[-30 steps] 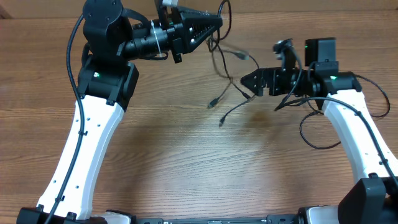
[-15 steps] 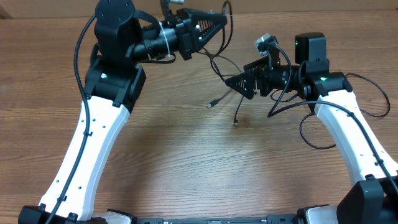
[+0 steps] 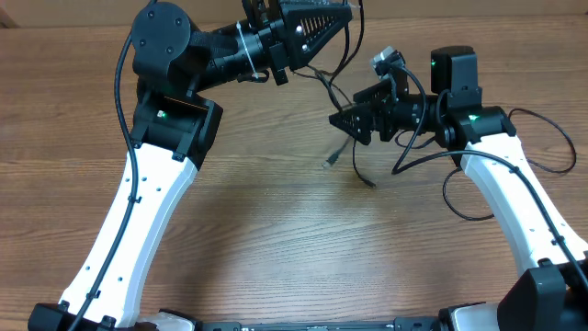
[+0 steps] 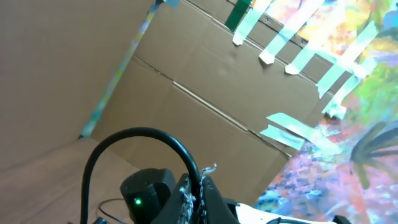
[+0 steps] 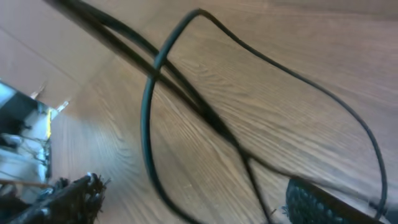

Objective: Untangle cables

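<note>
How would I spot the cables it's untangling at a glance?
Look at the far side of the wooden table, between the left gripper and right gripper. The cables hang there from the left one, thin black cords ending in small plugs, far thinner than the thick wiring fixed along the white arms.

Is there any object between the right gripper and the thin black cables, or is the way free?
Nothing visible stands in the way. The right gripper is close beside the cables hanging from the left gripper; in the right wrist view they cross just in front of its open jaws, with only the table behind.
</note>
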Tool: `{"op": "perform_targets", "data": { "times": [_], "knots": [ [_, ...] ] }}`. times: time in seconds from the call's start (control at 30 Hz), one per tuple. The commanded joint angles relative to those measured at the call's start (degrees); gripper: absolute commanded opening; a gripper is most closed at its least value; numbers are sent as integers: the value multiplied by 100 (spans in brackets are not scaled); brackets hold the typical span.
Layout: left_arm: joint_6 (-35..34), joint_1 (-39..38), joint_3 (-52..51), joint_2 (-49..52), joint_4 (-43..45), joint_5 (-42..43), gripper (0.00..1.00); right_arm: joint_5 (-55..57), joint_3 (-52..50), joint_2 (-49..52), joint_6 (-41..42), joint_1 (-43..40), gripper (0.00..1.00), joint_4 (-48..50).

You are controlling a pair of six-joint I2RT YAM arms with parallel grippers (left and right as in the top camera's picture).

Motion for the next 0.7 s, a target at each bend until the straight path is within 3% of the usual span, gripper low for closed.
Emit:
{"op": "perform_targets", "data": {
  "times": [0.0,0.07,0.2,0.37,0.5,0.57,0.63,0.67],
  "knots": [
    [-192,-26,76,-39,68,109,4,446,-4,-4,-4,28,84,61],
    [-192,-26,76,-39,72,107,4,625,-4,-4,11,28,79,66],
    [-192,-26,76,-39,103,105,4,1259,-4,-4,81,28,57,55],
    [-195,-26,76,-39,221,105,4,1733,-4,-4,380,28,51,44],
    [-192,-26,76,-39,216,107,4,1733,-4,-4,382,28,38,46],
    [-192,-26,76,-39,214,107,4,1696,-4,-4,468,28,41,87],
    [-190,-26,76,-39,210,105,4,1266,-4,-4,461,28,60,173],
    [-190,-26,76,-39,205,105,4,953,-4,-4,459,28,63,243]
  ]
}}
